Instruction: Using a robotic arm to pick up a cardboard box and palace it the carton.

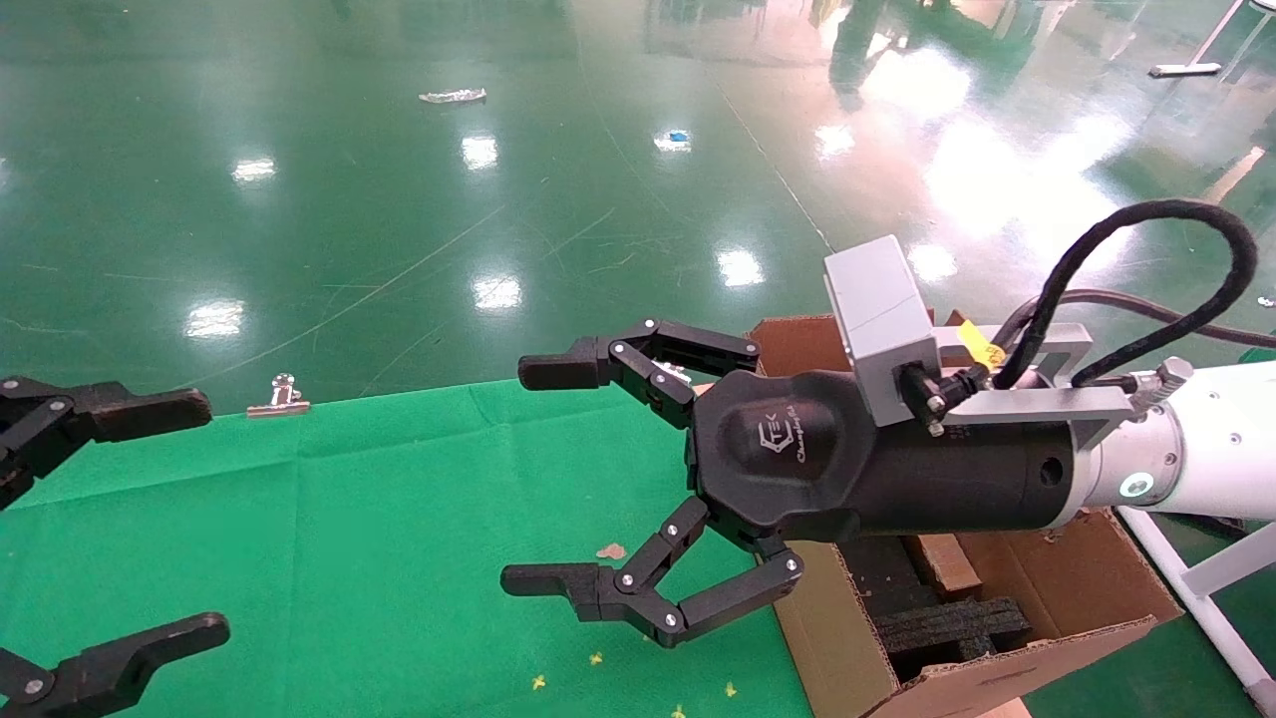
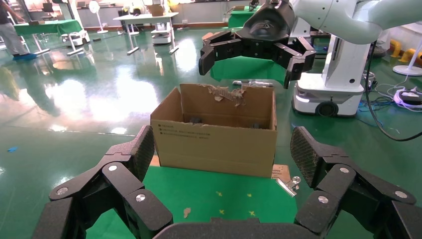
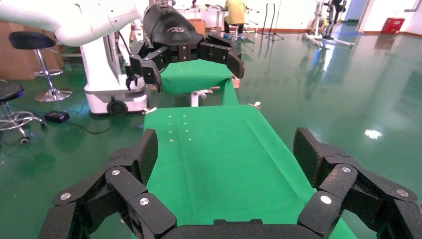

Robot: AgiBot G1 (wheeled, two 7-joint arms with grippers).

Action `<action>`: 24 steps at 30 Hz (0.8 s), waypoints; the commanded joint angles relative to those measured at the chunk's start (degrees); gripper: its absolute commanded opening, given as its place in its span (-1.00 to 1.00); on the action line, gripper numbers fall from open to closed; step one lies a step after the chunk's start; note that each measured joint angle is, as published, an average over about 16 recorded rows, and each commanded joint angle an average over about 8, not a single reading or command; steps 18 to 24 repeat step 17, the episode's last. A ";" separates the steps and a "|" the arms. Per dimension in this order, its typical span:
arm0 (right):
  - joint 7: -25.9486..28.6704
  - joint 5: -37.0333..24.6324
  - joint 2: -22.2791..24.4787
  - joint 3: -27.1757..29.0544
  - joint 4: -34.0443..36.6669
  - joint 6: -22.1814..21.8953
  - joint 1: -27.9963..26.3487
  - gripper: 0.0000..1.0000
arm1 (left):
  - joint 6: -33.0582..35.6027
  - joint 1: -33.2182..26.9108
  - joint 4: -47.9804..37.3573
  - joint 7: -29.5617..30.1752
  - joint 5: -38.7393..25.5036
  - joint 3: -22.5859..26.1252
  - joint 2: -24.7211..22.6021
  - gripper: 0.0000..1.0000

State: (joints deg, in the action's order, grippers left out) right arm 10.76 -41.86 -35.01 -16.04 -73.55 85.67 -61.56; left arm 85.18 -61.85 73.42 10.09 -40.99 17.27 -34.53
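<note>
My right gripper point(image 1: 533, 475), on the white robotic arm point(image 1: 1206, 454), hangs open and empty over the green table, just left of the carton point(image 1: 1047, 588). The carton stands at the table's right end with upright flaps, one of them torn, and black foam point(image 1: 947, 623) inside. A small brown cardboard box point(image 1: 942, 563) lies inside it among the foam, mostly hidden under the gripper body. The left wrist view shows the carton point(image 2: 214, 144) from its side, with the right gripper point(image 2: 249, 67) above it. My left gripper point(image 1: 204, 517) is open at the table's left end.
The green cloth table point(image 1: 349, 519) carries small yellow marks and a brown scrap point(image 1: 610, 550). A metal clip point(image 1: 279, 397) grips the cloth's far edge. Glossy green floor lies beyond the table. The robot's white base point(image 2: 328, 94) stands behind the carton.
</note>
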 commanded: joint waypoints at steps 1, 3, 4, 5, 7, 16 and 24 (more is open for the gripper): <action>0.00 0.00 0.00 0.00 0.00 0.00 -0.01 1.00 | 0.00 0.00 0.00 0.00 0.00 0.00 0.00 1.00; 0.00 0.00 0.00 0.00 0.00 0.00 -0.01 1.00 | 0.00 0.00 0.00 0.00 0.00 0.00 0.00 1.00; 0.00 0.00 0.00 0.00 0.00 0.00 -0.01 1.00 | 0.00 0.00 0.00 0.00 0.00 0.00 0.00 1.00; 0.00 0.00 0.00 0.00 0.00 0.00 -0.01 1.00 | 0.00 0.00 0.00 0.00 0.00 0.00 0.00 1.00; 0.00 0.00 0.00 0.00 0.00 0.00 -0.01 1.00 | 0.00 0.00 0.00 0.00 0.00 0.00 0.00 1.00; 0.00 0.00 0.00 0.00 0.00 0.00 -0.01 1.00 | 0.00 0.00 0.00 0.00 0.00 0.00 0.00 1.00; 0.00 0.00 0.00 0.00 0.00 0.00 -0.01 1.00 | 0.00 0.00 0.00 0.00 0.00 0.00 0.00 1.00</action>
